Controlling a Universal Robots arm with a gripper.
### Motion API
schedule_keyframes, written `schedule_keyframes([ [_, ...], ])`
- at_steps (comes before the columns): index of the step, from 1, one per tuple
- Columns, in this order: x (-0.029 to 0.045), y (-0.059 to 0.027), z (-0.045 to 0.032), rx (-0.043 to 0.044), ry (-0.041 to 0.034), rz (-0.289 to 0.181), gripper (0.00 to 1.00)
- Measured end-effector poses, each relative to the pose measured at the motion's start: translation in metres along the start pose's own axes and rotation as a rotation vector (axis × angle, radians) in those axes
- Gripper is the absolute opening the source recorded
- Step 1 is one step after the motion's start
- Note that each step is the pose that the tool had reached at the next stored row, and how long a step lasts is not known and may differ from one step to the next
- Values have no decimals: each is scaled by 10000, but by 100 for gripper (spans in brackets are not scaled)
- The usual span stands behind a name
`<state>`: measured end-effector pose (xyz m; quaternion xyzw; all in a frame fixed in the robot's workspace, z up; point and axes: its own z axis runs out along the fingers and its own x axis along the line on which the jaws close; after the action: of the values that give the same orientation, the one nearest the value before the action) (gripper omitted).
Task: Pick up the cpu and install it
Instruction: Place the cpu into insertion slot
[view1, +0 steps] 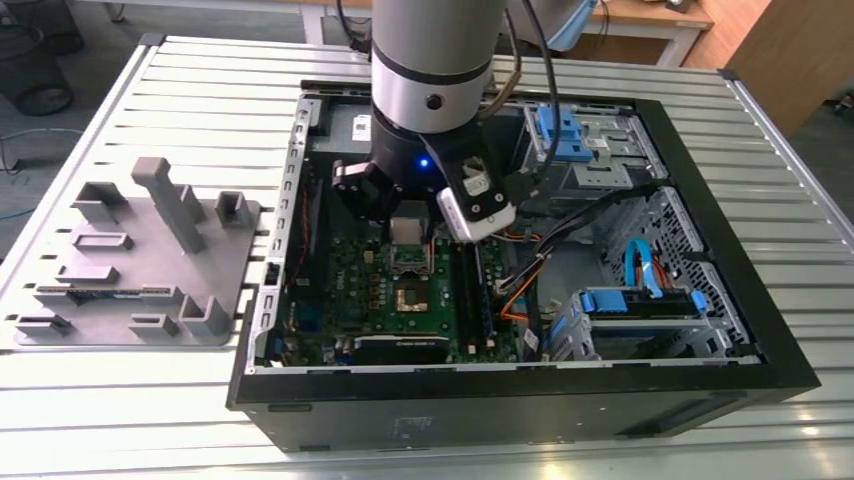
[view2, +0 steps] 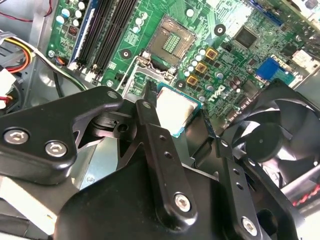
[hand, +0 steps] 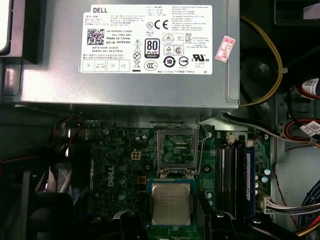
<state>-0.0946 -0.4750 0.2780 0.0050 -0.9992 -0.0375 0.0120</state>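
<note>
Silver-topped, the cpu (hand: 171, 202) sat square between the gripper's (view2: 177, 104) fingers (view2: 150, 120), which were closed on its two opposite edges. The open socket (hand: 176, 150) lay just beside it on the motherboard (view1: 400, 300), away from the power supply (hand: 130, 60). The arm (view1: 427, 80) stood near vertical over the board.

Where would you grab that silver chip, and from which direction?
By two opposite edges of the cpu, coming straight down from above. It is flat and square with a smooth metal top, so only its sides give purchase. The jaws of the gripper flank it so, above the motherboard.
</note>
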Motion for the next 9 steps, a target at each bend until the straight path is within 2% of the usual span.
schedule_keyframes([
  [3, -1, -3, 36, 0, 0, 0, 47],
  [9, -1, -3, 49, -4, -2, 0, 47],
])
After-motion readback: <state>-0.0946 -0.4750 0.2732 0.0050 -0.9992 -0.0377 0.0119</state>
